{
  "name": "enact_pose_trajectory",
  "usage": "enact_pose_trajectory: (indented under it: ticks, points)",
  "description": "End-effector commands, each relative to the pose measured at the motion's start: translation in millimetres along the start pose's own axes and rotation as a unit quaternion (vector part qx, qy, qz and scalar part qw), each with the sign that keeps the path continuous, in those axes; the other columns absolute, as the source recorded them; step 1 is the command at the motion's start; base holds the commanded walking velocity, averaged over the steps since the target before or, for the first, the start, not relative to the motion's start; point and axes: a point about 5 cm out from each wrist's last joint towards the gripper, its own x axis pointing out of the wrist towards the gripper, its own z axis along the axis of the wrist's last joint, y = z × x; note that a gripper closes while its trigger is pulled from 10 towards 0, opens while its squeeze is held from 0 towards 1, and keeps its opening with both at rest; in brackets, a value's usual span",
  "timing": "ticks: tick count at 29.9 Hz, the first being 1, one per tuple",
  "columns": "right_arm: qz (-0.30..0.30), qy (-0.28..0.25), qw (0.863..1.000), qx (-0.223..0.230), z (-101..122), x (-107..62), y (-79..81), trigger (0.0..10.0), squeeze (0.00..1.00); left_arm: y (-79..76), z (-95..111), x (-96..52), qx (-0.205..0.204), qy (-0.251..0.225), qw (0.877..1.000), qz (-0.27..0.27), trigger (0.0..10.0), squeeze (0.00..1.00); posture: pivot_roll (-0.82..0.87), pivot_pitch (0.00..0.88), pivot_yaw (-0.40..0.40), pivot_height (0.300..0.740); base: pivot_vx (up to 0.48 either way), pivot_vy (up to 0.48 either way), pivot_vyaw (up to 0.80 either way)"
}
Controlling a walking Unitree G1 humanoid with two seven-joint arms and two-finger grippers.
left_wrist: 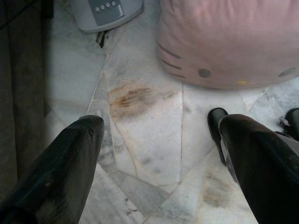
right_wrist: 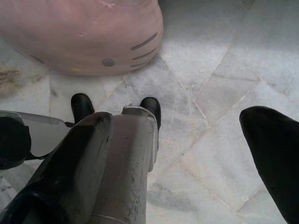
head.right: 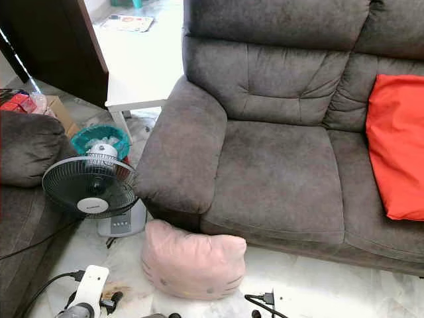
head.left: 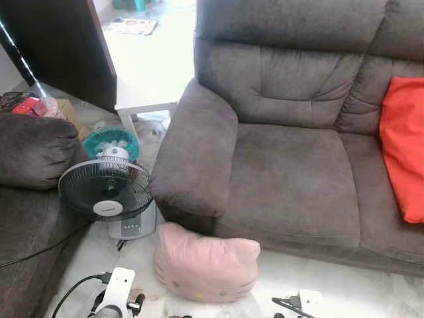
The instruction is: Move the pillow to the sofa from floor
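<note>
One pink pillow [head.left: 205,264] lies on the floor in front of the sofa [head.left: 291,179].

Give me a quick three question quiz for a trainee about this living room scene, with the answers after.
1. True or false: the pink cat-face pillow lies on the grey fabric sofa.
2. What stands on the marble floor beside the sofa's armrest: A a black-grilled table fan, B a lamp, C a chair?
3. Fill in: the cushion on the sofa seat is ____ in colour.

Key: 1 false, it lies on the floor against the sofa front. 2 A. 3 red. The left tool is open.
</note>
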Motion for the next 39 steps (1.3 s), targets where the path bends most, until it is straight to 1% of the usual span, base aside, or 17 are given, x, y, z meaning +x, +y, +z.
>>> enact_pose_trajectory:
  ticks: [1,9,14,16,27,34,39]
  points:
    - [-0.001,0.009,1.0,0.005,-6.1,-1.1,-0.5,10.0,0.0,0.5,-8.8,-2.6,-0.01,0.01,1.0,0.002,10.0,0.0,0.1,0.1,-0.005,0.74,-0.24,0.0,0.0]
    - [-0.001,0.011,1.0,0.002,-6.1,-1.2,-1.2,10.0,0.0,-0.1,-9.7,-2.4,-0.009,0.017,1.0,0.002,10.0,0.0,0.1,0.103,-0.007,0.74,0.0,0.0,0.0]
    - [0.0,0.011,1.0,0.001,-6.0,-1.2,-1.5,10.0,0.0,-0.5,-9.5,-2.4,-0.01,0.017,1.0,0.003,10.0,0.0,0.1,0.107,-0.009,0.74,-0.382,0.0,0.0]
    - [0.0,0.012,1.0,0.0,-6.0,-1.2,-1.7,10.0,0.0,-0.5,-9.9,-2.3,-0.006,0.02,1.0,0.004,10.0,0.0,0.1,0.107,-0.01,0.74,0.0,0.0,0.0]
    - [0.001,0.013,1.0,-0.003,-6.0,-1.3,-2.1,10.0,0.0,-1.3,-9.7,-2.3,-0.012,0.018,1.0,0.003,10.0,0.0,0.1,0.106,-0.014,0.74,0.0,0.0,0.0]
    - [0.002,0.014,1.0,-0.005,-5.9,-1.3,-2.4,10.0,0.0,-1.7,-9.6,-2.3,-0.013,0.017,1.0,0.004,10.0,0.0,0.11,0.106,-0.015,0.74,-0.286,0.0,0.0]
    - [0.002,0.014,1.0,-0.006,-6.0,-1.3,-2.4,10.0,0.0,-1.3,-10.0,-2.2,-0.01,0.021,1.0,0.006,10.0,0.0,0.11,0.106,-0.016,0.74,0.0,0.0,0.0]
